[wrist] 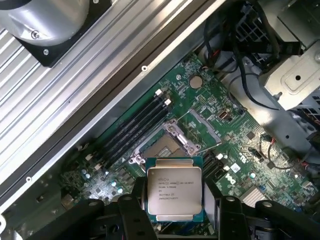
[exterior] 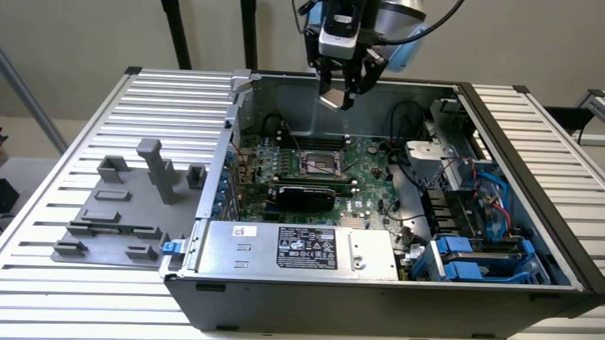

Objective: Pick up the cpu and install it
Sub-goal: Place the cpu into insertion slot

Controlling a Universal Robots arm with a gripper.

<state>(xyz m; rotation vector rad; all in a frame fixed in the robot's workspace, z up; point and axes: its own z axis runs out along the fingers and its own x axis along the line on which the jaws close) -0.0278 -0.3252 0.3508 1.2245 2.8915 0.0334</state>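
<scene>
The cpu (wrist: 174, 188), a small square chip with a pale silver top and printed text, is held between my gripper's (wrist: 176, 205) black fingers (wrist: 131, 212). In the exterior view my gripper (exterior: 342, 91) hangs high over the open computer case, with the cpu (exterior: 334, 98) showing as a pale square at its fingertips. Below it the green motherboard (exterior: 326, 170) lies flat in the case, with its square socket (exterior: 319, 165) open. The wrist view shows that socket (wrist: 165, 146) with its metal frame, apart from the cpu and well below it.
The dark case (exterior: 529, 163) has high walls all round. A silver power supply box (exterior: 297, 249) sits at its front edge, blue drive bays (exterior: 482, 258) and cables at the exterior view's right. A grey fixture tray (exterior: 123, 205) lies on the ribbed table at the exterior view's left.
</scene>
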